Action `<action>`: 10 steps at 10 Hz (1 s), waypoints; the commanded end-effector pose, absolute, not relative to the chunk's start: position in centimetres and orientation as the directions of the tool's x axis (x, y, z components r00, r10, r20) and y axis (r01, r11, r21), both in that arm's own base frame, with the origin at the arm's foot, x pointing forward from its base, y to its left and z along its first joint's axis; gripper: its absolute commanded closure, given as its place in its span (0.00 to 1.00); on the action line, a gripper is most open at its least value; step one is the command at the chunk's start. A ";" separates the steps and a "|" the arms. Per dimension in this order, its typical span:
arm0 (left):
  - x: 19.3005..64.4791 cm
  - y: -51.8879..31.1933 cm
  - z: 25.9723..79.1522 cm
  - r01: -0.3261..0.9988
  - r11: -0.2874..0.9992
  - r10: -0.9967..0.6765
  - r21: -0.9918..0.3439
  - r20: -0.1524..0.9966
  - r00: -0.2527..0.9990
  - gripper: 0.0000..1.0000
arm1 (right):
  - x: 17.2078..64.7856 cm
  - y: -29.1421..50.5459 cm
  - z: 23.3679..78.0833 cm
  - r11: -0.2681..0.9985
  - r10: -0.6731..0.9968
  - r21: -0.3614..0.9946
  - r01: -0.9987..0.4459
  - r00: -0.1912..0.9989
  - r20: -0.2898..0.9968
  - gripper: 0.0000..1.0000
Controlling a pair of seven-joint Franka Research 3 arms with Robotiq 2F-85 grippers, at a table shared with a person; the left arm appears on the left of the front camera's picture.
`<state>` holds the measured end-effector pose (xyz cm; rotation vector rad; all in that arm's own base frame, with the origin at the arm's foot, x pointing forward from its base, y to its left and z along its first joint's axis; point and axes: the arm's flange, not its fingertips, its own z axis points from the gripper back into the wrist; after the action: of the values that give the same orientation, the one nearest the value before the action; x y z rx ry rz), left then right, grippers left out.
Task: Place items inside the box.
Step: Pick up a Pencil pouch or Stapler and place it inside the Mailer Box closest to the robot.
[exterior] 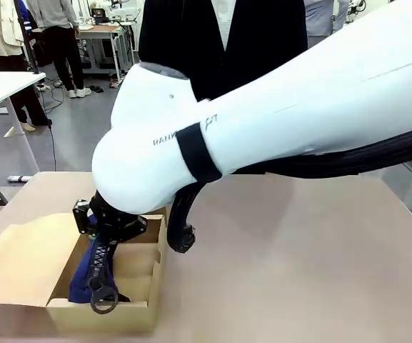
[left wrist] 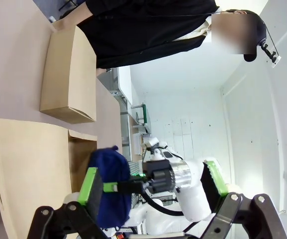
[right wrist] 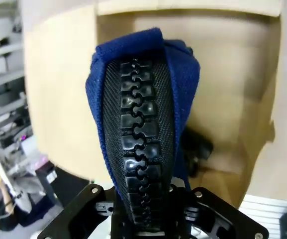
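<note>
**Navy pouch clamped in the right jaws, low in the box**

The right gripper (exterior: 110, 230) reaches across the worktop (exterior: 291, 257) to the open cardboard box (exterior: 98, 316), which stands at the near left corner. Its jaws are drawn in narrow and clamp the top end of the navy blue pouch (exterior: 84, 275). The pouch hangs straight down from between them, and its lower end is already below the box rim, on the left side of the inside. A black zip (exterior: 102, 261) runs down the edge facing the camera and ends in a ring pull (exterior: 104, 300) near the box's near wall. Whether the pouch bottom touches the box floor cannot be told.

In the right wrist view the pouch (right wrist: 178, 74) rises from between the jaws at the bottom edge, with the toothed zip (right wrist: 136, 144) turned to the lens. The box (right wrist: 233, 74) opens out behind it. A dark thing (right wrist: 195, 149) lies on the box floor just beside the pouch, too blurred to name.

The box lid (exterior: 20, 261) lies folded open towards the left edge of the worktop.

The left gripper (left wrist: 152, 182) hangs apart from the box with its jaws wide and nothing between the green pads (left wrist: 90, 186). The pouch (left wrist: 111, 174) shows farther off, beyond them.

A person in a dark top (exterior: 223, 28) stands at the far edge.
</note>
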<state>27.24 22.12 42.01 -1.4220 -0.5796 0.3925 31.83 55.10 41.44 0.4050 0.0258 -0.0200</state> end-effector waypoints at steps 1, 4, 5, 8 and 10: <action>27.0 22.0 42.1 0.104 0.123 0.578 -0.987 0.156 0.801 0.00 | 33.4 57.9 42.0 0.927 -0.079 0.365 0.085 0.996 -0.031 0.93; 27.0 22.0 42.1 0.104 0.123 0.578 -0.987 0.156 0.801 0.00 | 34.6 58.0 39.6 0.939 -0.101 0.323 0.120 0.992 -0.076 0.93; 27.0 22.0 42.1 0.104 0.123 0.578 -0.987 0.156 0.801 0.00 | 34.5 58.0 39.0 0.941 -0.097 0.317 0.122 0.991 -0.093 0.93; 27.0 22.0 42.1 0.104 0.123 0.578 -0.987 0.156 0.801 0.00 | 35.0 57.4 37.3 0.938 -0.120 0.309 0.158 0.983 -0.138 0.93; 27.0 22.0 42.1 0.104 0.123 0.578 -0.987 0.156 0.801 0.00 | 35.2 57.5 36.6 0.941 -0.119 0.298 0.161 0.981 -0.154 0.93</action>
<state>27.24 22.12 42.01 -1.4220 -0.5797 0.3923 35.19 56.89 36.08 0.3195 0.1165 -0.1102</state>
